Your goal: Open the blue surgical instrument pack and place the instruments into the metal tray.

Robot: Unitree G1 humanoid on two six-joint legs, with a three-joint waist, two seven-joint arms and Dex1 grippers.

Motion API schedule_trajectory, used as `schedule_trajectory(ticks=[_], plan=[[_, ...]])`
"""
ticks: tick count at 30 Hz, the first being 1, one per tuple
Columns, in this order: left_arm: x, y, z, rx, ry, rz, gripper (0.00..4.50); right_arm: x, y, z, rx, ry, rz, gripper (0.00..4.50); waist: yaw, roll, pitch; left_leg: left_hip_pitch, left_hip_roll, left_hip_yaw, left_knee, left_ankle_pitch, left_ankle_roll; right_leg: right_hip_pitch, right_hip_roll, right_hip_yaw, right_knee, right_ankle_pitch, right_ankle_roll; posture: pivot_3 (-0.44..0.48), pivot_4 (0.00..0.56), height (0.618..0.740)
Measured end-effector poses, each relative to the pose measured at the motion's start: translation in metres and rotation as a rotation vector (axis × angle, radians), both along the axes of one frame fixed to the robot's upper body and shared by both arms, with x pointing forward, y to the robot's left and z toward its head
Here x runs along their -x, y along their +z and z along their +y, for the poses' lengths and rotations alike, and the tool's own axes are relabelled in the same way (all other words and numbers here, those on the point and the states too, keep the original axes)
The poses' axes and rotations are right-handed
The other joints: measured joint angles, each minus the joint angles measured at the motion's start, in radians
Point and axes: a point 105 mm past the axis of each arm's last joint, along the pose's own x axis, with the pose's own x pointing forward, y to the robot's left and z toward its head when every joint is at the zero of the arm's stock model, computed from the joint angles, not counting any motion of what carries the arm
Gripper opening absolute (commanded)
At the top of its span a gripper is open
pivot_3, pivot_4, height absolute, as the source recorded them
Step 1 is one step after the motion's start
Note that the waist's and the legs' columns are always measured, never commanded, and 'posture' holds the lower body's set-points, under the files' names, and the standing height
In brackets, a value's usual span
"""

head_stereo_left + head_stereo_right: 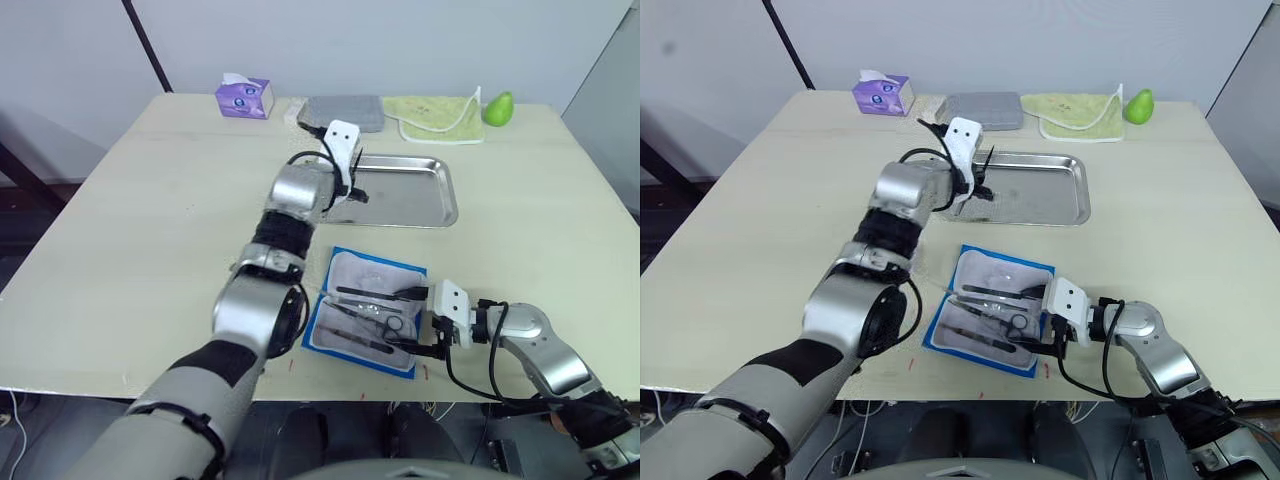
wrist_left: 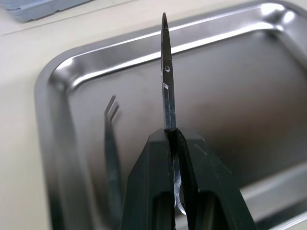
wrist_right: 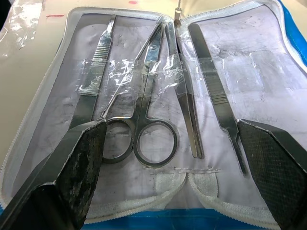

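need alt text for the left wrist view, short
The left end effector is shut on a pair of scissors, closed blades pointing out over the metal tray. The blades' reflection shows on the shiny tray floor, with pale table beyond the rim.

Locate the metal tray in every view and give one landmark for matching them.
Left eye view: metal tray, upper centre, beyond the open blue pack.
Right eye view: upper centre, same layout.
Left wrist view: tray floor and rim behind the left hand, shut on the scissors.
Right wrist view: tray not in it.
Shared landmark: those scissors above the tray's near-left part.
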Motion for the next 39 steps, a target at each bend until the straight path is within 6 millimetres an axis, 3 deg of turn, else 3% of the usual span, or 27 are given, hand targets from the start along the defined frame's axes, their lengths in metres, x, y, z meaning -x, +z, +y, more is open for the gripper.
schedule_trajectory(ticks=[11,24,25,26,28,34,38,39], plan=[[-0.002,-0.037,0.01,0.036,0.1,0.103,0.04,0.001,0.0,-0.001,0.008,-0.015,0.008,4.5,0.0,0.0,0.0,0.0,0.0,0.0,-0.001,0.0,0.0,0.0,0.0,-0.001,0.0,0.0,0.0,0.0,0.15,0.736],[-0.001,-0.049,0.012,0.074,0.13,0.145,0.04,0.001,0.0,-0.001,0.008,-0.018,0.008,4.5,0.0,0.0,0.0,0.0,0.0,0.0,-0.001,0.0,-0.001,0.0,0.0,-0.001,0.0,0.0,0.0,0.0,0.15,0.736],[-0.001,-0.049,0.012,0.075,0.132,0.145,0.84,0.001,0.0,-0.001,0.008,-0.018,0.008,4.5,0.0,0.0,0.0,0.0,0.0,0.0,-0.001,0.0,-0.001,0.0,0.0,-0.001,0.0,0.0,0.0,0.0,0.15,0.736],[-0.001,-0.049,0.012,0.075,0.132,0.146,0.95,0.001,0.0,-0.001,0.008,-0.018,0.008,4.5,0.0,0.0,0.0,0.0,0.0,0.0,-0.001,0.0,-0.001,0.0,0.0,-0.001,0.0,0.0,0.0,0.0,0.15,0.736],[-0.001,-0.049,0.013,0.076,0.135,0.146,1.82,0.001,0.0,-0.001,0.008,-0.018,0.008,4.5,0.0,0.0,0.0,0.0,0.0,0.0,-0.001,0.0,-0.001,0.0,0.0,-0.001,0.0,0.0,0.0,0.0,0.15,0.736],[-0.001,-0.045,0.007,0.133,0.109,0.145,1.82,0.001,0.0,-0.001,0.008,-0.018,0.008,4.5,0.0,0.0,0.0,0.0,0.0,0.0,-0.001,0.0,-0.001,0.0,0.0,-0.001,0.0,0.0,0.0,0.0,0.15,0.736],[-0.002,-0.019,-0.007,0.22,-0.007,0.08,1.82,0.001,0.0,-0.001,0.008,-0.018,0.008,4.5,0.0,0.0,0.001,0.0,0.0,0.0,-0.001,0.0,-0.001,0.0,0.0,-0.001,0.0,0.0,0.0,0.0,0.15,0.736],[0.0,0.002,-0.014,0.248,-0.11,-0.009,1.82,0.001,0.0,-0.001,0.008,-0.017,0.008,4.5,0.0,0.001,0.0,0.0,0.0,0.0,-0.001,0.001,-0.002,0.0,0.0,0.0,0.0,0.0,0.0,0.0,0.15,0.736]])
